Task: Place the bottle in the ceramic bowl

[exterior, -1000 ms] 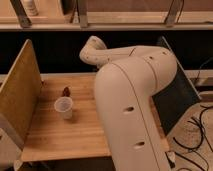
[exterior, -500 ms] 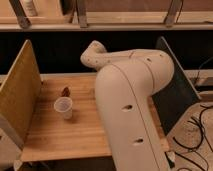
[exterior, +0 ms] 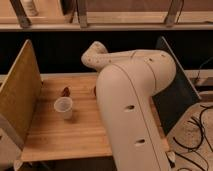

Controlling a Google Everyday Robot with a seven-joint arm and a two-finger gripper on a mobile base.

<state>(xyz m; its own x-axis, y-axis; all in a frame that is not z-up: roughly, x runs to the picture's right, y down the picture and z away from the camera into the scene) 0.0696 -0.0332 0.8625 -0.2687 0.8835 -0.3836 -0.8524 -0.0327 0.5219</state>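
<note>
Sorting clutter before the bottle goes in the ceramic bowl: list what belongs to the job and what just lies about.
Job: robot arm, its hand hidden from view; reddish sliver beside the arm, perhaps the ceramic bowl; bottle not visible.
Lying about: translucent plastic cup; small dark red object.

The surface (exterior: 75, 135) carries 1 cup (exterior: 63, 107) toward its left half, standing upright. Just behind the cup lies 1 small object (exterior: 65, 91), apart from it. A panel (exterior: 19, 95) stands along the surface's left edge; another panel (exterior: 176, 90) leans at the right. The robot arm (exterior: 132, 105) rises from the front right and bends back over the surface's middle (covering whatever lies beneath). The claw is probably hidden behind the arm. A shelf rail (exterior: 105, 22) runs behind everything.
</note>
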